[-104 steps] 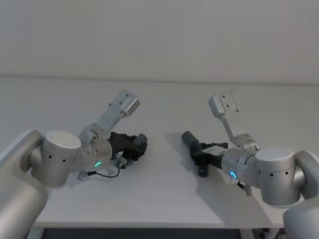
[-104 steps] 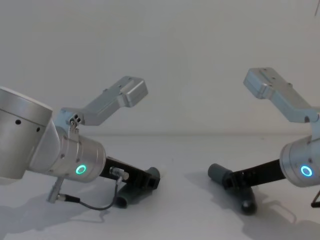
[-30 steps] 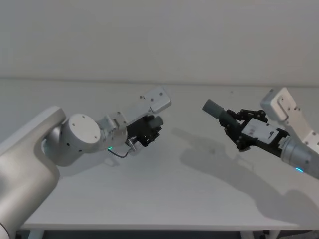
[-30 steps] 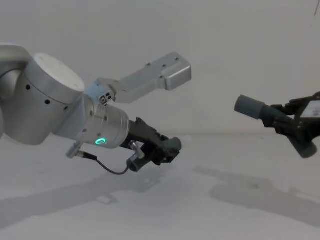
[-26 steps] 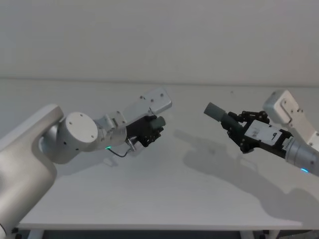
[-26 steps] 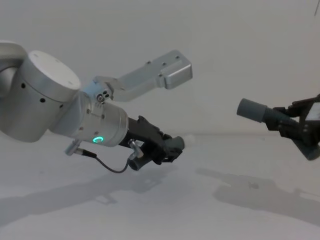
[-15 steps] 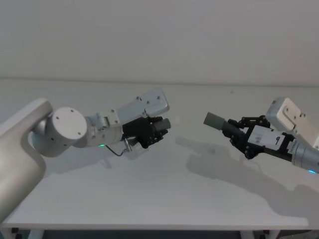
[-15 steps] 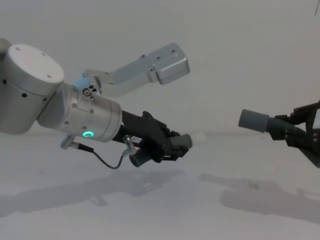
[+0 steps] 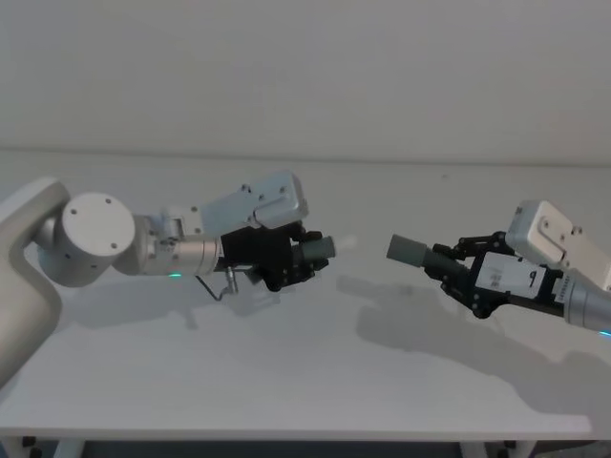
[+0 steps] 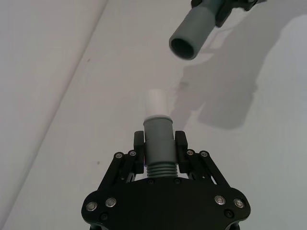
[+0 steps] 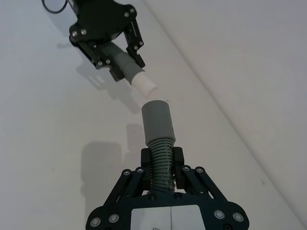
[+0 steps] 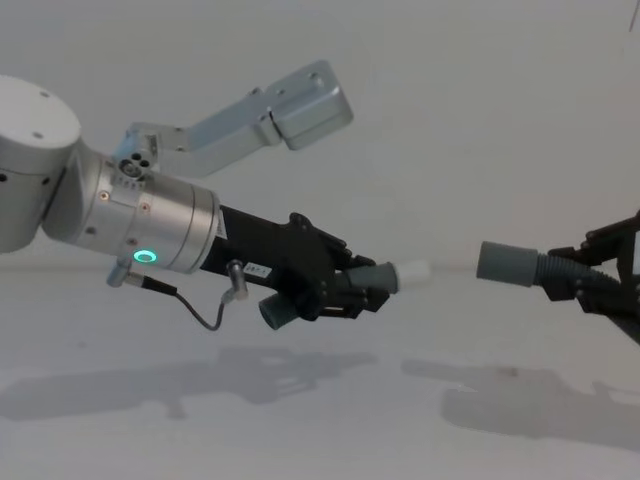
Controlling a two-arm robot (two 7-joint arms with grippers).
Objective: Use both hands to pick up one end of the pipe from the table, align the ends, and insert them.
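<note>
Left gripper [image 12: 356, 287] is clamped on the pipe piece [image 12: 383, 275] bearing the pale tip [image 12: 412, 271]; right gripper [image 9: 458, 271] is clamped on the collared piece [image 9: 409, 250]; both pieces are held roughly level above the table [image 9: 305, 363]; the collar mouth now faces the pale tip, near but apart; final alignment and insertion remain.

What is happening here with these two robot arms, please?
The left hand is shut on a grey pipe piece, whose pale narrow tip points toward the right arm. The right hand is shut on the other pipe piece, with its open collar facing that tip. Both pieces are in the air above the white table, roughly in line, with a gap between the ends. They are not yet inserted.
</note>
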